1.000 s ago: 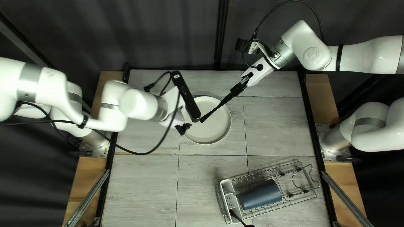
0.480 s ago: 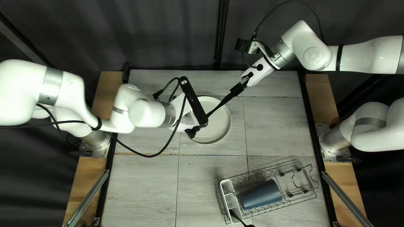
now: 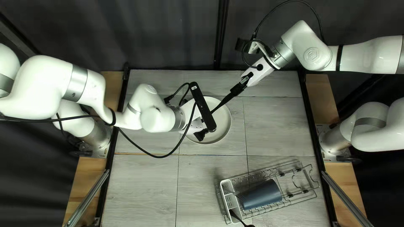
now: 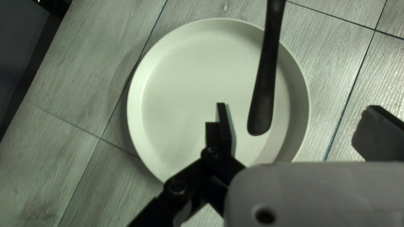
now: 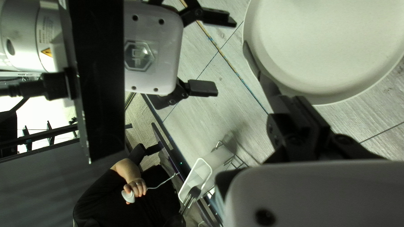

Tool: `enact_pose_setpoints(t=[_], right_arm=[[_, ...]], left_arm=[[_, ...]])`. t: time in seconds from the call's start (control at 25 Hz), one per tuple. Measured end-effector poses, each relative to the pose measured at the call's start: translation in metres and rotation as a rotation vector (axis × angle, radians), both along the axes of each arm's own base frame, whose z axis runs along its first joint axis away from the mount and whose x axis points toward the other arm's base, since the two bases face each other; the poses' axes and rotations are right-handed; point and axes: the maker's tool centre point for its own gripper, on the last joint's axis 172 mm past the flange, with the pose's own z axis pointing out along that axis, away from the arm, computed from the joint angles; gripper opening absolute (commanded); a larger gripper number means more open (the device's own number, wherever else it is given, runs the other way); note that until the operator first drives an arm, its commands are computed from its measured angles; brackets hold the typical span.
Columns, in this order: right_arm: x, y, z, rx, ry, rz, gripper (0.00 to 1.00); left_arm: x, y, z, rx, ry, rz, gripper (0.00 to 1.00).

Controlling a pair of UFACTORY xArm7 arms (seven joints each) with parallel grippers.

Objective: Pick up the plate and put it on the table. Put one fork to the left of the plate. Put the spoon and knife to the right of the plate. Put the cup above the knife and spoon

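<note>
Over one plate (image 4: 189, 75), one dark utensil (image 4: 265, 84) slants from the right gripper (image 3: 237, 89), closed on it, its long axis pointing to the left gripper (image 3: 201, 135). This one has two fingers wide apart, above the plate, holding nothing.

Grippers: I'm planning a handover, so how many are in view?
2. The left gripper is over the plate, open; the right gripper is just beyond the plate's rim, shut on a dark utensil. Neither is fully hidden.

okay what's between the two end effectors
In the right wrist view, a dark utensil handle reaches from the right end effector toward the left end effector.
</note>
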Motion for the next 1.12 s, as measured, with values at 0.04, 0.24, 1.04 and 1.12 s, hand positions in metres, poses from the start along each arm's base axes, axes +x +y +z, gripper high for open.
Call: enact_pose_setpoints(t=[0.04, 0.24, 1.04, 1.12], right_arm=[[0.000, 0.000, 0.000, 0.000, 0.000, 0.000, 0.00], [0.000, 0.000, 0.000, 0.000, 0.000, 0.000, 0.00], [0.000, 0.000, 0.000, 0.000, 0.000, 0.000, 0.00], [0.000, 0.000, 0.000, 0.000, 0.000, 0.000, 0.20]], left_arm=[[0.002, 0.002, -0.001, 0.005, -0.001, 0.002, 1.00], [0.010, 0.013, -0.005, 0.036, -0.009, 0.023, 1.00], [0.008, 0.031, -0.003, 0.122, -0.021, 0.041, 0.00], [0.008, 0.030, -0.003, 0.122, -0.021, 0.040, 0.00]])
